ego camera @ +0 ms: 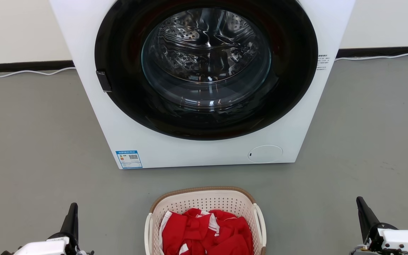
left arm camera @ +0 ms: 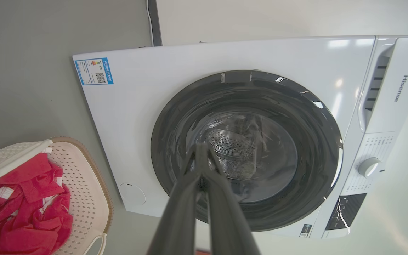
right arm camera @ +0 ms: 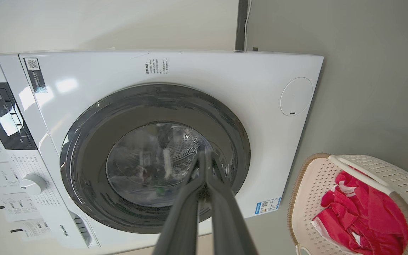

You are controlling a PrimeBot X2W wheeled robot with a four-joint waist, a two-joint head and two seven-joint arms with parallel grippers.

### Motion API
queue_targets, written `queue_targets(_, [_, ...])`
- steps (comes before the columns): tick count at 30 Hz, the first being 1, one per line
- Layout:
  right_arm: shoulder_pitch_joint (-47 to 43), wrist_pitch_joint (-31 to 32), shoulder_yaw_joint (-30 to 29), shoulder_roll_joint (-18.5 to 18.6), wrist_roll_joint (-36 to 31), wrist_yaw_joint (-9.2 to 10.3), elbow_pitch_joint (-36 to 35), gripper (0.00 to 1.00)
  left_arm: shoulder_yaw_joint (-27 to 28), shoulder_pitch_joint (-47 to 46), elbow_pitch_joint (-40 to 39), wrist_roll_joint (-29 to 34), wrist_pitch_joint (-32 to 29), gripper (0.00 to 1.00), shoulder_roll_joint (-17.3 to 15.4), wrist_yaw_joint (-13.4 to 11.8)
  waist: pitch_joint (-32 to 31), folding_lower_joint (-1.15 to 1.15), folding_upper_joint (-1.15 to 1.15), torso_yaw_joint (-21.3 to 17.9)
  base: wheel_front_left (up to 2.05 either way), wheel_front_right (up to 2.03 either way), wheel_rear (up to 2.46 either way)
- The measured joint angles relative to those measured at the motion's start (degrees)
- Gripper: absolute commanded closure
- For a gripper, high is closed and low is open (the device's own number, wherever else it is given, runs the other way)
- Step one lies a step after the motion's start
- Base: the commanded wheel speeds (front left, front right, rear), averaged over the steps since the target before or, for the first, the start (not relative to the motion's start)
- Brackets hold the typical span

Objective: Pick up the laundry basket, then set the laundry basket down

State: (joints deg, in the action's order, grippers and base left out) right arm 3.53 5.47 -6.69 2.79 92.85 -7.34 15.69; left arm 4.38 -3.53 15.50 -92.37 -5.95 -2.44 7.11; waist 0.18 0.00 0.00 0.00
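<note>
Cream perforated plastic forms the laundry basket [ego camera: 190, 205], which stands on the grey floor [ego camera: 30, 141] at the bottom centre of the head view. It is in front of a white front-loading washer [ego camera: 204, 150] and apart from it. We see the basket's brown woven-look rim curving along the far side and a white handle [ego camera: 260, 219] on each side. Crumpled red clothes [ego camera: 204, 233] with white stripes lie inside it.

The left gripper [ego camera: 73, 209] sits at the lower left, well to the left of the basket. The right gripper [ego camera: 360, 202] sits at the lower right, well to the right of it. Neither touches the basket. In both wrist views we see the two long dark fingers pressed together to a point, so each pincer is closed and holds nothing. Both point towards the washer's door [ego camera: 119, 106].

That round door, ringed in glossy black, is closed, and through its glass we make out the perforated steel drum [ego camera: 204, 46]. In the head view a blue label [ego camera: 129, 159] sticks to the washer's lower left corner and a round cover [ego camera: 265, 154] sits at its lower right. Behind the washer a thin white cable [ego camera: 23, 72] runs along the floor. The left wrist view shows a white dial [left arm camera: 368, 166] on the washer's front.
</note>
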Motion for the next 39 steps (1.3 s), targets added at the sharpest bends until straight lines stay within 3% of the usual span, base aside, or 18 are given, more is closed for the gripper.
queue_targets(39, [0.0,0.1,-0.3,-0.1,-0.1,0.00,0.0,1.00,0.1,0.0,0.0,0.0,0.0,1.00,0.1,0.0,0.0,0.00,0.00,0.0,0.00,0.00,0.00])
